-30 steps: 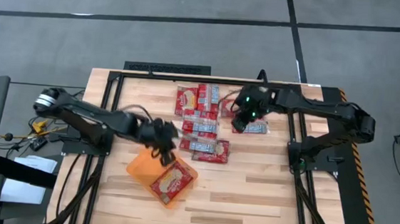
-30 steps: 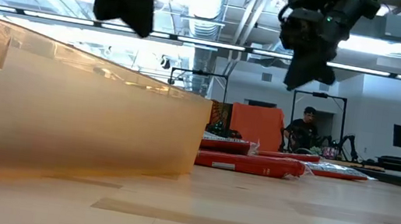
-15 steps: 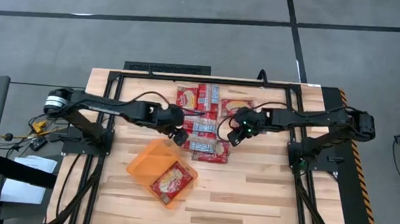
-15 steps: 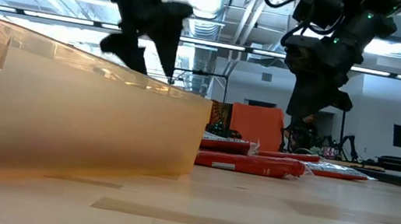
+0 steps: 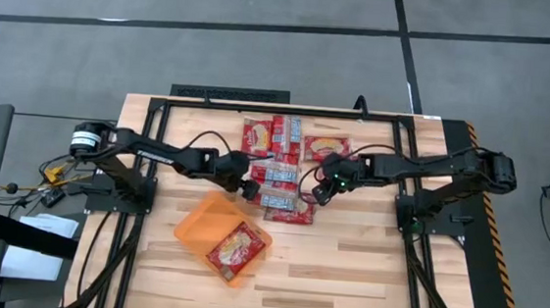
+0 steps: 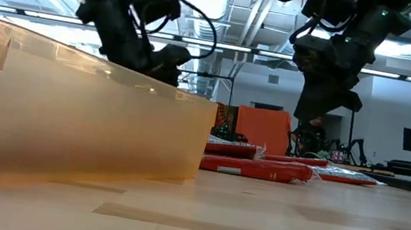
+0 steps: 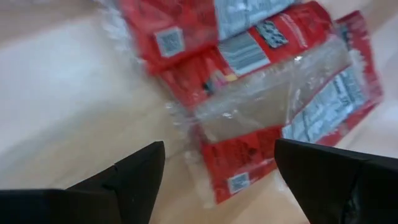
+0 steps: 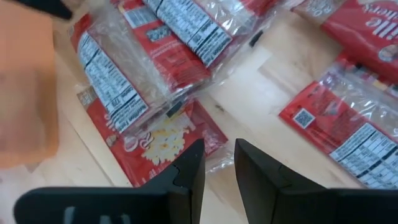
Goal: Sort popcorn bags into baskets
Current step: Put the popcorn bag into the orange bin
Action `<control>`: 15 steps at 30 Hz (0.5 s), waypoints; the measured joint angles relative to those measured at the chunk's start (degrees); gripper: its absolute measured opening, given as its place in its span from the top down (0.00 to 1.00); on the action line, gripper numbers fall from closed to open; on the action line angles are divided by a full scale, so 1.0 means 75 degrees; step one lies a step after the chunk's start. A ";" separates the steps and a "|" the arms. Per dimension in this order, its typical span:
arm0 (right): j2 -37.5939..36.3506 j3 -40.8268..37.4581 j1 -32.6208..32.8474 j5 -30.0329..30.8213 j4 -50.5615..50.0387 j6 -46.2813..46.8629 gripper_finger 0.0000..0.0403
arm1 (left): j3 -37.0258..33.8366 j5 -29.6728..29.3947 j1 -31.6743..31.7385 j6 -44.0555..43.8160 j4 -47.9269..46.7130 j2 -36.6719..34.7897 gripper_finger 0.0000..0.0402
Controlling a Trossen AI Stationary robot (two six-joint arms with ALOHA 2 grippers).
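Several red popcorn bags (image 5: pixel 276 169) lie flat in a loose pile on the wooden table's far middle; they also show in the low view (image 6: pixel 258 168). The orange basket (image 5: pixel 195 228) stands nearer, left of centre, with one popcorn bag (image 5: pixel 238 250) lying flat inside. My left gripper (image 5: pixel 250 186) is open at the pile's left side, its fingers wide apart above a red bag (image 7: pixel 239 158). My right gripper (image 5: pixel 316 189) hovers at the pile's right side, above a bag with a popcorn picture (image 8: pixel 155 134). Its fingers (image 8: pixel 217 158) stand a narrow gap apart with nothing between them.
A black frame (image 5: pixel 230 94) runs along the table's far edge and both sides. The basket's wall (image 6: pixel 68 120) fills the left of the low view. No bags lie far right of the pile. A person (image 6: pixel 314 130) sits in the room beyond.
My left gripper has gone from above the basket's far corner toward the table's right, down to the pile's left side, and its fingers have spread apart. My right gripper has gone toward the table's near edge, lower over the pile. The bags have stayed put.
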 joint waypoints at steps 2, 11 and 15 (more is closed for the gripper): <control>0.0000 0.0000 -0.0052 0.0055 -0.0004 0.0000 0.72 | -0.0233 0.0149 0.0009 -0.0176 0.0489 0.0037 0.28; 0.0232 0.0003 -0.0149 0.0248 0.0237 -0.0155 0.72 | -0.0745 0.0414 0.0250 -0.0428 0.0738 0.0021 0.28; 0.0585 0.0003 -0.0137 0.0243 0.0515 -0.0146 0.72 | -0.1063 0.0842 0.0454 -0.0587 0.1567 0.0021 0.28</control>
